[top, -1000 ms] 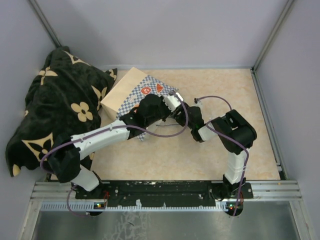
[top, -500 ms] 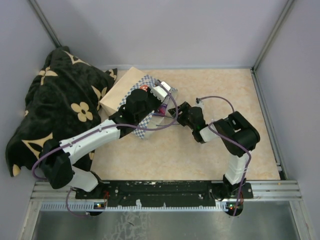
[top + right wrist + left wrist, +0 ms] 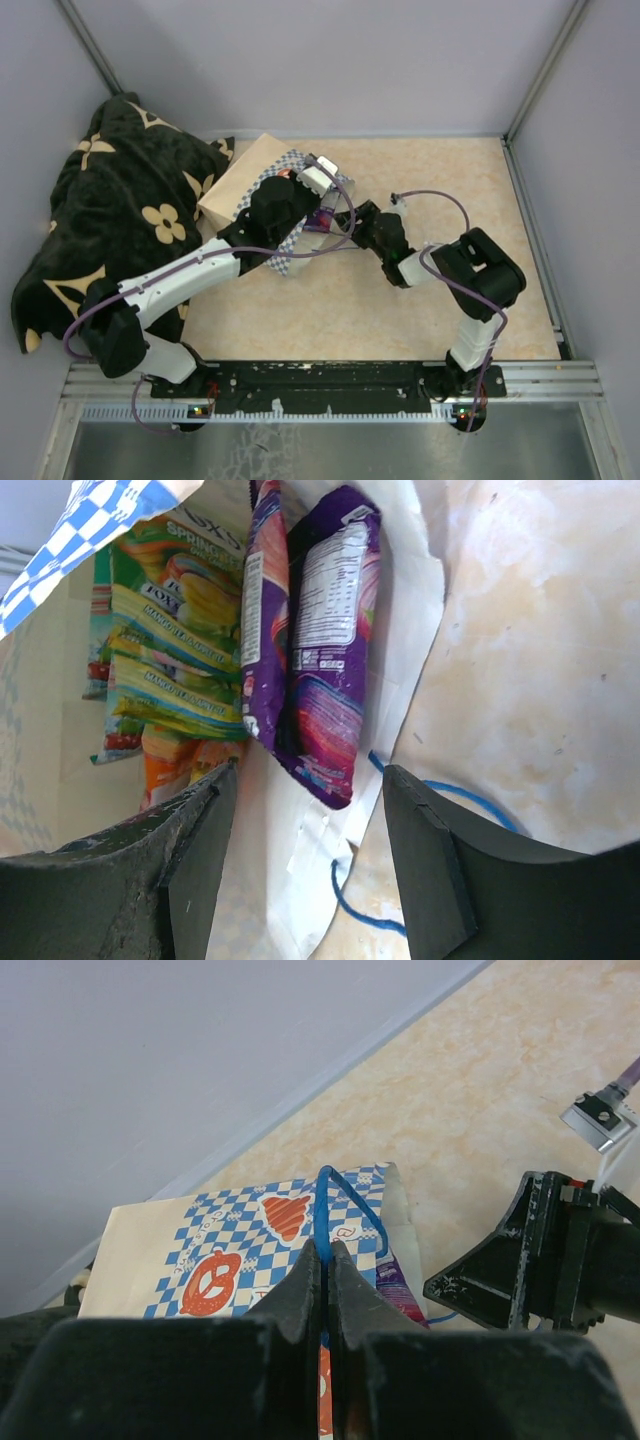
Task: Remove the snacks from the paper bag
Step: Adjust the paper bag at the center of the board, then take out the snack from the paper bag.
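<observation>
first pick, none out yet: left gripper [image 3: 325, 1252] clenched on the blue cord handle [image 3: 345, 1200] of the paper bag [image 3: 215, 1260]; right gripper [image 3: 310, 775] gapes empty at the mouth, snacks [image 3: 325, 630] inside (purple ones nearest). next likely needs easing in, pinching one

- a beige, marbled table top [image 3: 450, 180] fills the middle of the overhead view.
- a black plush blanket [image 3: 110, 220] with cream flower and star motifs lies heaped at the left of the frame, covering that side of the table top.
- pale grey walls [image 3: 320, 60] close the scene on three sides, with slanted metal posts [image 3: 545, 65] at the upper corners.
- a dark mounting rail [image 3: 330, 378] runs along the bottom, above a strip of scuffed metal sheet [image 3: 300, 450].
</observation>
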